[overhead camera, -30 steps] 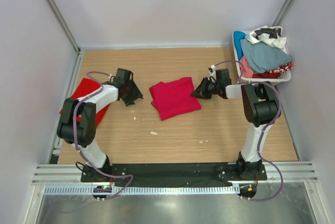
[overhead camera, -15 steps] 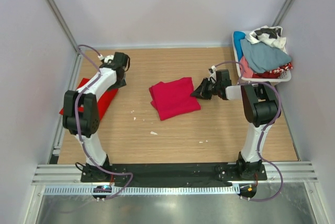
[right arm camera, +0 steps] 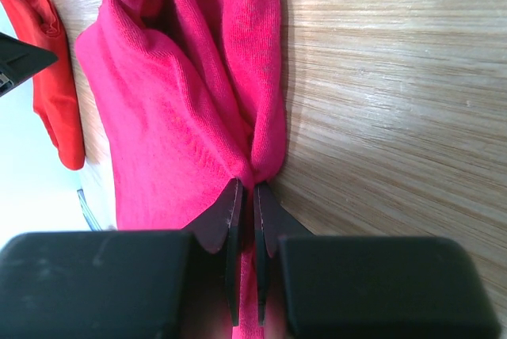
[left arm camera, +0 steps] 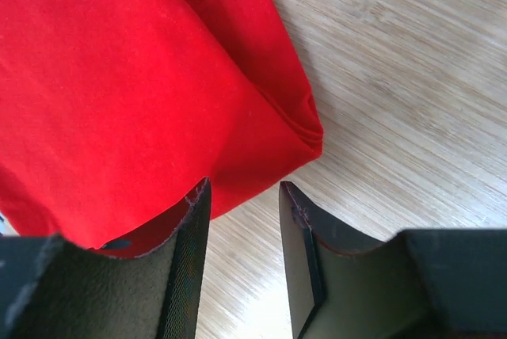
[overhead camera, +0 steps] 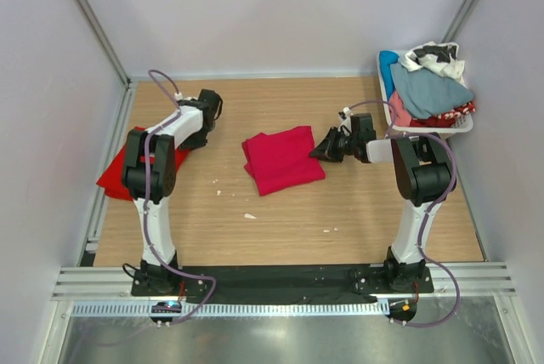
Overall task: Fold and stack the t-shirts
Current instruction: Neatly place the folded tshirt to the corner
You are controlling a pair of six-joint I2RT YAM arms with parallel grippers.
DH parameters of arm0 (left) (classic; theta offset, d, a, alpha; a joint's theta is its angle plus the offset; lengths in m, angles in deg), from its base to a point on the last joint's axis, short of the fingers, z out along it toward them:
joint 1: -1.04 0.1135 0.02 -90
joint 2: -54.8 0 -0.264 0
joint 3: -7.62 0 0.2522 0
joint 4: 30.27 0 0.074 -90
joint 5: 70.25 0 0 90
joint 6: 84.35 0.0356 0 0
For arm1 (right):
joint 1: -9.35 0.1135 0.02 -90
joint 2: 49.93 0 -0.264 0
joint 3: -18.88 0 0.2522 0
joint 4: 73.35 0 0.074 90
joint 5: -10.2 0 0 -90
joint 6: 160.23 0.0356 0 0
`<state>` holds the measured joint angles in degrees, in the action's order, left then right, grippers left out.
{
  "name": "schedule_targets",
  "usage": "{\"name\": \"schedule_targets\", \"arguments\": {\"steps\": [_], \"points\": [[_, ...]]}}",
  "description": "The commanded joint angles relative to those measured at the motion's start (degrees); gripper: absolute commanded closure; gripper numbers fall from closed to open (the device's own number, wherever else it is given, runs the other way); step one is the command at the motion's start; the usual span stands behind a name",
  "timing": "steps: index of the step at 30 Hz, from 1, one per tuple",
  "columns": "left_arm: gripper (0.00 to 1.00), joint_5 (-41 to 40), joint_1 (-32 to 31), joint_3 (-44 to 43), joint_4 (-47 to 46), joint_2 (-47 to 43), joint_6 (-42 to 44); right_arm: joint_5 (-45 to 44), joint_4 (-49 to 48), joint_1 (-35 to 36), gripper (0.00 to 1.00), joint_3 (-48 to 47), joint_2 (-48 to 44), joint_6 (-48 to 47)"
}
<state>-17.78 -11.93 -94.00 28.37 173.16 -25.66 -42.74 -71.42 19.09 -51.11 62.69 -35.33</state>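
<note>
The scarlet t-shirt (overhead camera: 117, 173) lies folded at the table's left edge. In the left wrist view its corner (left arm camera: 158, 93) lies just ahead of my fingers. My left gripper (overhead camera: 192, 139) (left arm camera: 243, 196) is open and empty, low over the wood at that shirt's right edge. The crimson t-shirt (overhead camera: 280, 158) lies folded in the middle of the table. My right gripper (overhead camera: 321, 150) (right arm camera: 248, 192) is shut on a fold of its right edge (right arm camera: 174, 93). The scarlet shirt also shows far off in the right wrist view (right arm camera: 55, 85).
A white basket (overhead camera: 463, 126) heaped with mixed clothes (overhead camera: 429, 88) stands at the back right, close behind the right arm. A few white crumbs (overhead camera: 249, 215) lie on the wood in front of the crimson shirt. Grey walls close in the table.
My left arm has swung from beside the crimson shirt back and to the left, and its gripper now sits at the scarlet shirt's right edge. The right arm has not moved.
</note>
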Motion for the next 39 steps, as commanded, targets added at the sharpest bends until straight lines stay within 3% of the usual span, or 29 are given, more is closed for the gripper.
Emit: {"name": "schedule_targets", "arguments": {"steps": [1, 6, 12, 15, 16, 27, 36, 39], "points": [[0.59, -4.03, -0.12, -1.97, 1.17, 0.55, 0.11, 1.0, -0.91, 0.37, 0.99, 0.68, -2.23, 0.26], [0.58, -4.03, -0.21, -2.76, 1.52, 2.04, -0.24, 1.17, -1.08, 0.28, 0.99, 0.86, -2.05, 0.35], [0.67, -3.6, -0.12, -3.64, 1.96, 3.97, 0.11, 1.26, -1.26, 0.37, 0.99, 1.12, -2.58, 0.26], [0.83, -2.72, 0.05, -3.64, 2.14, 4.07, -0.24, 1.26, -1.26, 0.28, 0.99, 1.21, -2.58, 0.26], [0.99, -2.28, -0.12, -3.55, 2.05, 3.8, -0.42, 1.26, -1.17, 0.37, 0.99, 1.21, -2.58, 0.26], [1.0, -2.89, -13.03, 0.83, -0.76, -2.61, -2.34, -2.86, 2.51, -0.24, 0.99, 1.21, -4.42, -1.14], [1.0, -3.15, -25.86, 10.94, -1.73, -9.72, -8.24, -8.22, 10.25, -9.03, 0.99, 7.35, -12.85, -2.9], [1.0, -3.68, -32.79, 16.9, -2.25, -12.27, -10.43, -9.1, 14.88, -11.49, 0.99, 8.85, -16.19, -4.74]]}}
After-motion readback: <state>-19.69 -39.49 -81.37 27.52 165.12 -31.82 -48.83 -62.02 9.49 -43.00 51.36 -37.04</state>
